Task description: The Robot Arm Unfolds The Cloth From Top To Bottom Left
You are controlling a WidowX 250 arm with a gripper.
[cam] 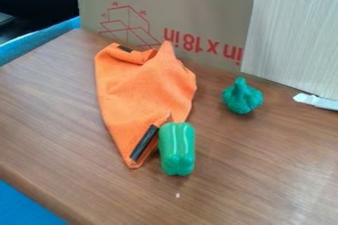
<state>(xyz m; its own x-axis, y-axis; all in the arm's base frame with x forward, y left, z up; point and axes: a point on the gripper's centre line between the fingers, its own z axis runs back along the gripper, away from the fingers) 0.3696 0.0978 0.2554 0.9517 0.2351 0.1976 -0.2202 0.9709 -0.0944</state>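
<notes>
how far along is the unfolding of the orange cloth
Much of the orange cloth already looks spread on the table. The unfolding in hand seems partway: top edge turned over, corner by the black strip folded. Those folds look left to open.

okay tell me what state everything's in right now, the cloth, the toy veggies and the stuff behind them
Orange cloth: partly folded, rumpled
Green pepper: whole, beside the cloth's lower end
Green broccoli: narrow end up
Cardboard: upright
Pale panel: upright, in front of the cardboard
</notes>
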